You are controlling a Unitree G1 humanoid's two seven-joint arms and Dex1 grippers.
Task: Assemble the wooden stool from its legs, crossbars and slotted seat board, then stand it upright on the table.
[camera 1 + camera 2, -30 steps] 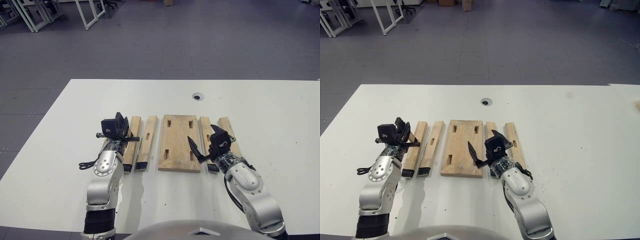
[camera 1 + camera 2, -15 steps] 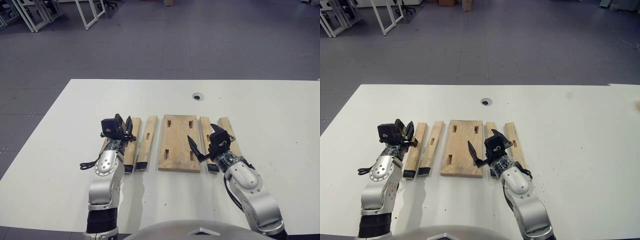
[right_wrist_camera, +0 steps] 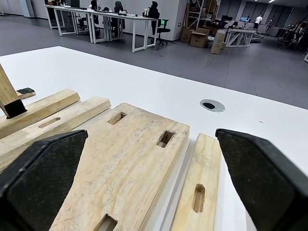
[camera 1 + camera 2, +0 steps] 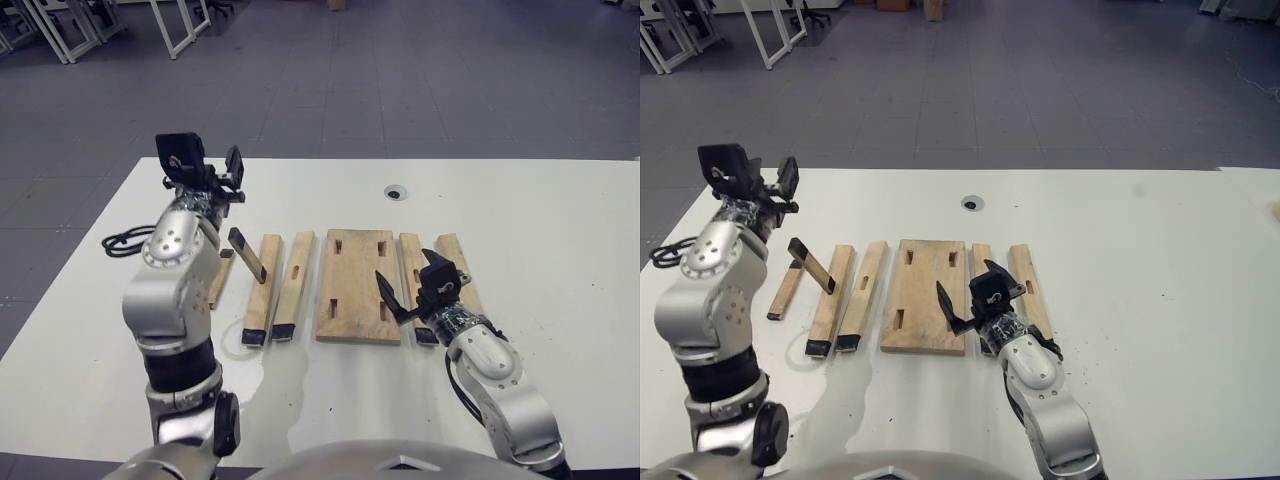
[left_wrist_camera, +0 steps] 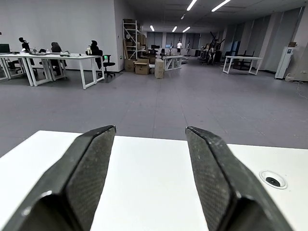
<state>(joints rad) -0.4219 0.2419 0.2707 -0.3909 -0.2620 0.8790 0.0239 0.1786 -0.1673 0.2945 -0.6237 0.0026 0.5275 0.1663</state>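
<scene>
Head view: the left claw (image 4: 220, 176) has gone up and back from the long sticks (image 4: 292, 285). It hangs high over the far left of the white table (image 4: 560, 240), its fingers apart and holding nothing. The right claw (image 4: 410, 282) has stayed low at the right edge of the seat board (image 4: 350, 290), fingers wide apart. The seat board lies flat in the middle with two long sticks on each side. A short stick (image 4: 249, 257) with a black end leans tilted on the leftmost long stick (image 4: 260, 300). Another short piece (image 4: 216, 282) lies flat just left of it.

Left wrist view: two dark fingers (image 5: 86, 173) stand apart over bare table.

Right wrist view: the fingers (image 3: 43, 163) are spread wide just above the pale, rough seat board, and its slots show
</scene>
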